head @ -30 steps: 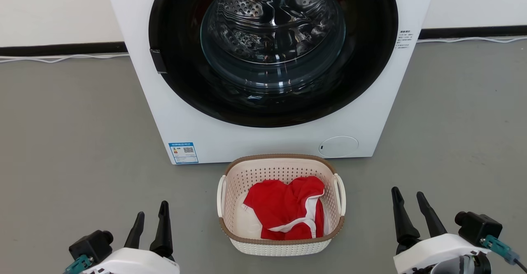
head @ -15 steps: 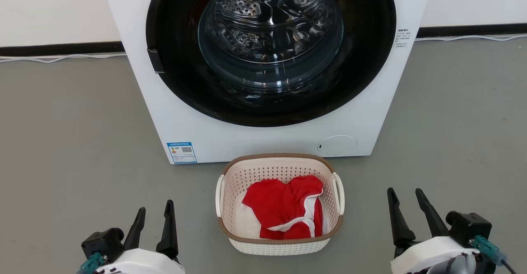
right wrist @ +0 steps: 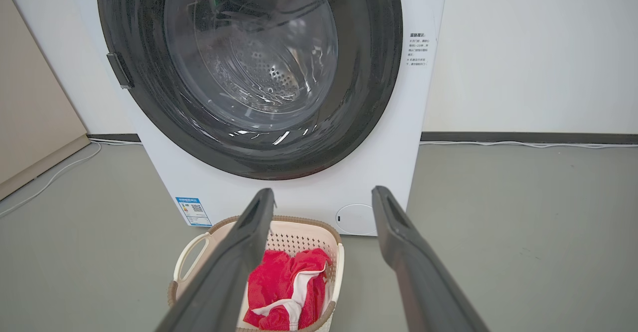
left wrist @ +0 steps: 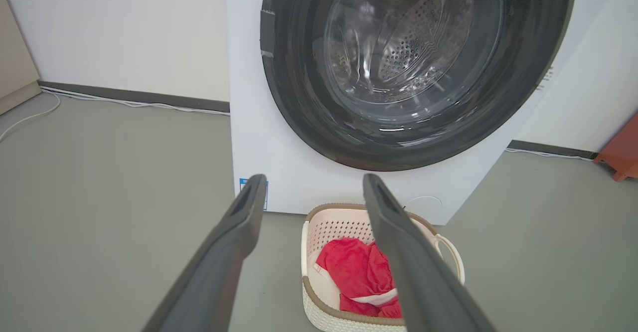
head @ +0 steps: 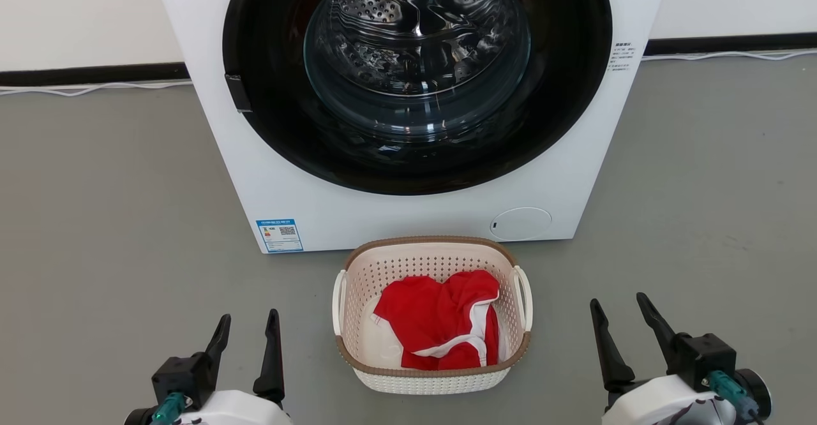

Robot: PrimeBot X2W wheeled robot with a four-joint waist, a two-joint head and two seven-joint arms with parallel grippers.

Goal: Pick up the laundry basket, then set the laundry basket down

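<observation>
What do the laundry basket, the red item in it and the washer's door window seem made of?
Laundry basket: matte cream moulded plastic, given regular perforations; brown woven-look rim, probably plastic too. Red garment: soft fabric, creased and folded. Door window: glossy glass or clear plastic, showing sharp reflections.

washing machine [head: 383,221] top cropped, laundry basket [right wrist: 304,236] wholly in view

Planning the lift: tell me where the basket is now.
In the head view the basket sits on the floor at lower centre, just in front of the washer, between the left gripper and the right gripper, touching neither.
</observation>
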